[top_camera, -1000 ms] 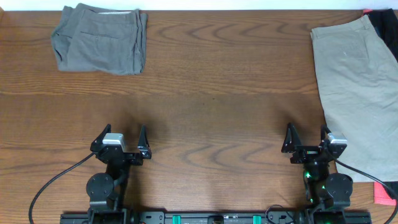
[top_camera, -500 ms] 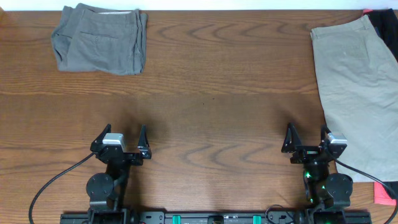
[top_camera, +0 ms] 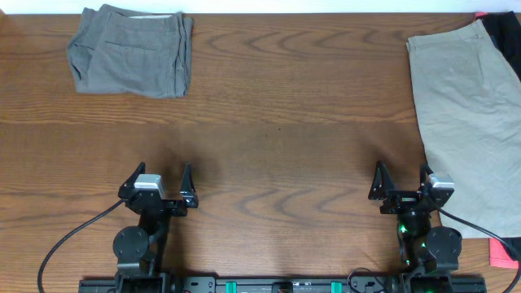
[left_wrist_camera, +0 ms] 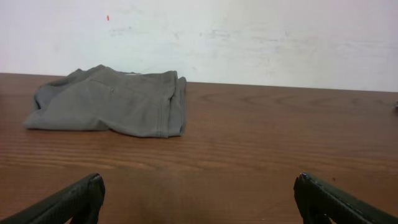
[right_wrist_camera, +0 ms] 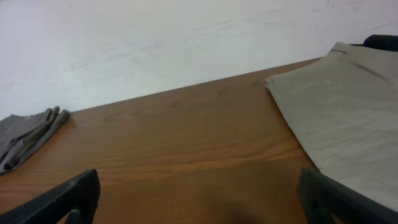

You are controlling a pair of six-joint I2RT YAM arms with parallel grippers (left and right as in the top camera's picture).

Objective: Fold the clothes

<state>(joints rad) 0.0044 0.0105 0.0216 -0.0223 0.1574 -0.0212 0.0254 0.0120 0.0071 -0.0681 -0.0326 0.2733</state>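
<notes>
Folded dark grey cotton shorts (top_camera: 130, 51) at far-left corner of brown wooden surface (top_camera: 285, 122), well apart from left tool (top_camera: 160, 181); long axis along far edge. Light khaki-beige cotton shorts (top_camera: 468, 114) flat along right edge, lengthwise far-to-near, just beside right tool (top_camera: 400, 181). Both tools spread apart, holding nothing

Bare table (top_camera: 277, 122) lies open between grey shorts (top_camera: 130, 50) and khaki shorts (top_camera: 464, 122).

On the table (top_camera: 285, 122), one pair of shorts (top_camera: 130, 50) lies far left. The larger pair (top_camera: 468, 114) lies along the right edge, perhaps overlapping other cloth (top_camera: 506, 32) behind it. The left gripper (top_camera: 163, 172) and right gripper (top_camera: 400, 172) sit near, well apart.
</notes>
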